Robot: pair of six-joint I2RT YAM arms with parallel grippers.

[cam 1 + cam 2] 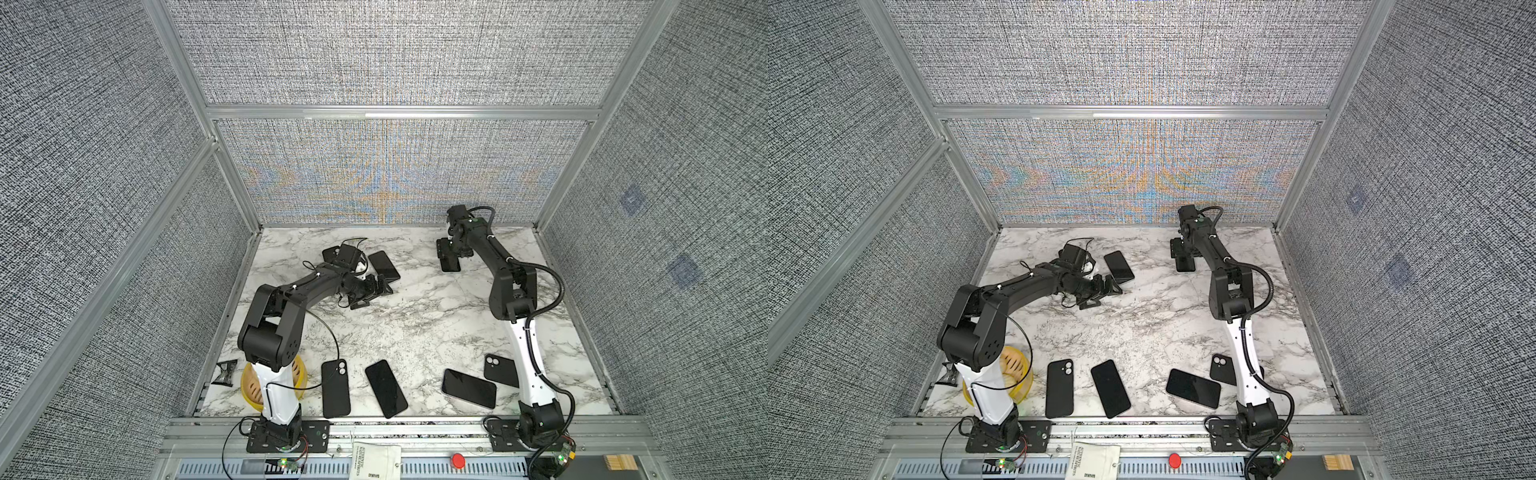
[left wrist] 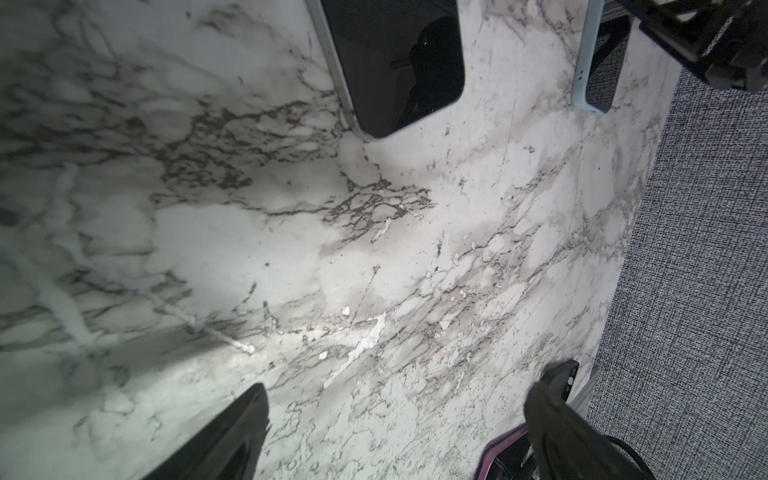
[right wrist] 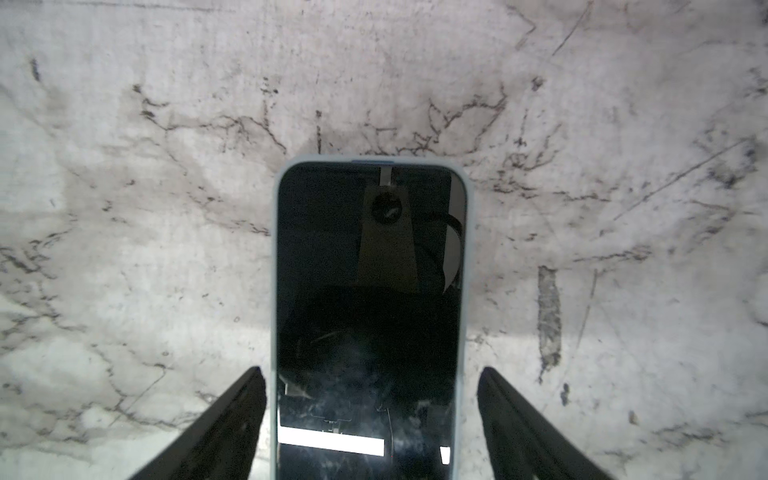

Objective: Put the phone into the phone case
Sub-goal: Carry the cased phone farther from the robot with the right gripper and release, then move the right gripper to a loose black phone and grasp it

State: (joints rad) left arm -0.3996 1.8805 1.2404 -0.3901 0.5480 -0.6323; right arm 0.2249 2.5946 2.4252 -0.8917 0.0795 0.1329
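Top views, table (image 1: 415, 324): white marble with grey veins, grey fabric walls around it.
Top views, left gripper (image 1: 374, 296): low over the far-left marble, fingers spread, nothing between them; dark handset (image 1: 384, 266) lies just beyond.
Top views, right gripper (image 1: 1183, 258): far side, directly over the phone (image 1: 451, 264); grip cannot be judged here.
Top views, near edge: item 1 (image 1: 336, 388) camera side up, item 2 (image 1: 385, 388) screen up, item 3 (image 1: 468, 388) screen up, item 4 (image 1: 496, 369) camera side up, partly behind the right arm; yellow basket (image 1: 248, 380) partly hidden by the left arm.
Left wrist view, left gripper (image 2: 409, 376): let go, fingers wide over bare marble; purple-rimmed edge (image 2: 500, 451) beside 1 finger.
Right wrist view, phone (image 3: 370, 270): flat on the marble, screen up, seated in the pale blue phone case (image 3: 274, 270).
Right wrist view, right gripper (image 3: 371, 371): released; 1 finger on each side of the case, apart from its edges.
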